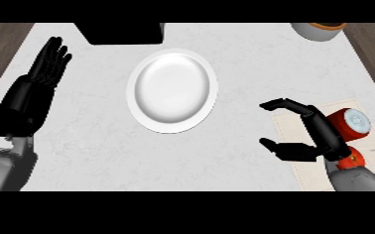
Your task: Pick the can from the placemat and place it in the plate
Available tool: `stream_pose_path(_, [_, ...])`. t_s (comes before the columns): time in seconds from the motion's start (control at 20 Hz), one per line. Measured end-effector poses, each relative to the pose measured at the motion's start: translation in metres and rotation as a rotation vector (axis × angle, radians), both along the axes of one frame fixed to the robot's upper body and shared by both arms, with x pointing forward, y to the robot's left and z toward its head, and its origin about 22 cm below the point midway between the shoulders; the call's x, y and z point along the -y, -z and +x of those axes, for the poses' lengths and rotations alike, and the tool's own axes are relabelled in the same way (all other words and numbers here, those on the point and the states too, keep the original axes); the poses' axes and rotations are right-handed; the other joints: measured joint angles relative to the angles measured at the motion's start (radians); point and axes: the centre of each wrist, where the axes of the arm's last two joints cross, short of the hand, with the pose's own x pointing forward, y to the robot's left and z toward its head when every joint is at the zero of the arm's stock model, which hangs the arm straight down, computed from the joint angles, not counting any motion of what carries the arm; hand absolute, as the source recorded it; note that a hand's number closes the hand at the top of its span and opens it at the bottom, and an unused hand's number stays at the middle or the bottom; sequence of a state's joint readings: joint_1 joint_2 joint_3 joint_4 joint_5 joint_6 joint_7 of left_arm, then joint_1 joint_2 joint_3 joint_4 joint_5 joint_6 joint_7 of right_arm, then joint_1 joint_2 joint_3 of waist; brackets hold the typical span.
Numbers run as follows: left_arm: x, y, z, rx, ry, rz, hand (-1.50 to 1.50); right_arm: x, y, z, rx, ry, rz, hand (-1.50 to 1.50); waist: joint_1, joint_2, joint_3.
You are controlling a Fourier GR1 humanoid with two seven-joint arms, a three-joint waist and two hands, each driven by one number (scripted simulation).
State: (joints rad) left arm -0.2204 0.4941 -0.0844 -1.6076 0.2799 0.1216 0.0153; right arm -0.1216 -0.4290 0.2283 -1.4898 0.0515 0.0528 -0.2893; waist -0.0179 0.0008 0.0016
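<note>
The white plate (173, 90) lay near the centre of the pale worktop (88, 144). The red can (350, 124) stood on the beige placemat (293, 129) at about four o'clock from the plate, well apart from it. The right robot hand (316, 138) was just at the can's nine o'clock side, fingers and thumb spread and only partly bent toward the plate, gripping nothing. The left robot hand (40, 84) rested open at the plate's nine o'clock, fingers straight up. A dark box (124, 32) sat at eleven o'clock, a pot (319, 30) at two.
</note>
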Motion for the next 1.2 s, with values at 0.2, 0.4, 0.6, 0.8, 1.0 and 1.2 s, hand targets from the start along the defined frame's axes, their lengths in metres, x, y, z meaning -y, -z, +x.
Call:
stream_pose_path(0.2, [0.005, -0.001, 0.003, -0.017, 0.004, 0.012, 0.0, 0.026, 0.019, -0.014, 0.07, 0.047, 0.118, -1.5, 0.005, 0.0, 0.0])
stream_pose_path(0.4, [0.005, -0.004, 0.004, -0.02, 0.001, 0.016, 0.0, 0.052, -0.005, -0.012, 0.154, 0.088, 0.094, -1.5, 0.009, -0.002, -0.001])
stream_pose_path(0.6, [0.003, -0.002, 0.005, -0.026, 0.001, 0.02, 0.0, 0.074, -0.048, -0.014, 0.16, 0.125, -0.075, -1.5, 0.004, -0.004, -0.003])
stream_pose_path(0.8, [0.005, -0.006, 0.007, -0.024, -0.001, 0.029, 0.0, 0.091, -0.085, -0.013, 0.062, 0.161, -0.334, -1.5, 0.005, -0.005, -0.005])
stream_pose_path(1.0, [0.007, -0.011, 0.01, -0.025, 0.005, 0.026, 0.0, 0.1, -0.116, -0.014, -0.081, 0.171, -0.587, -1.5, 0.008, -0.004, -0.005])
stream_pose_path(1.2, [0.006, -0.006, 0.011, -0.029, 0.011, 0.026, 0.0, 0.096, -0.136, -0.011, -0.241, 0.15, -0.774, -1.5, 0.02, -0.001, -0.005])
